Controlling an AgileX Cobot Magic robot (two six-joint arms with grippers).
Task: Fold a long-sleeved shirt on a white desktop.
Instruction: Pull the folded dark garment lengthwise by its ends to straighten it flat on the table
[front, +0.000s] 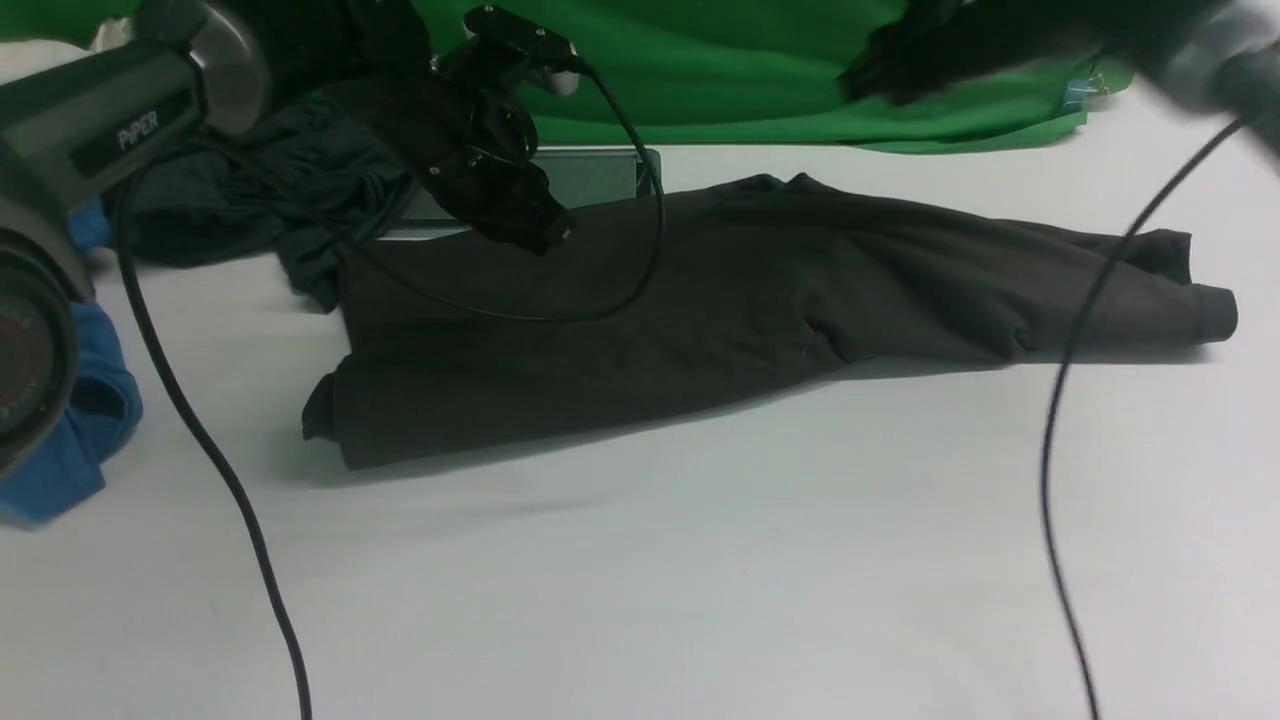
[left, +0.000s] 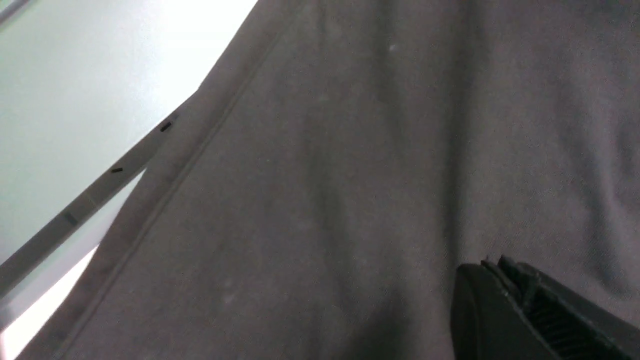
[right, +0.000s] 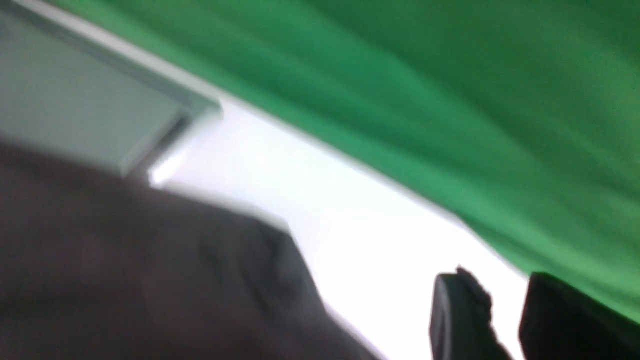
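Observation:
The long-sleeved shirt (front: 700, 300) is dark brownish-charcoal and lies folded into a long band across the white desktop (front: 700, 560), with one cuffed sleeve end at the right (front: 1210, 312). My left gripper (front: 530, 225) hangs just over the shirt's far left part. In the left wrist view its fingertips (left: 492, 265) stand together over the knit cloth (left: 325, 175), holding nothing I can see. My right gripper (front: 885, 70) is blurred, high in the air at the back right. Its fingers (right: 460, 310) stand apart with white desktop showing between them, beside the shirt (right: 150, 270).
A slate-grey garment (front: 250, 190) lies bunched at the back left, and a blue shirt (front: 85, 420) at the left edge. A flat grey panel (front: 590, 175) lies behind the shirt. The green cloth backdrop (front: 750, 70) closes the far side. Black cables (front: 1055, 420) hang over the desktop.

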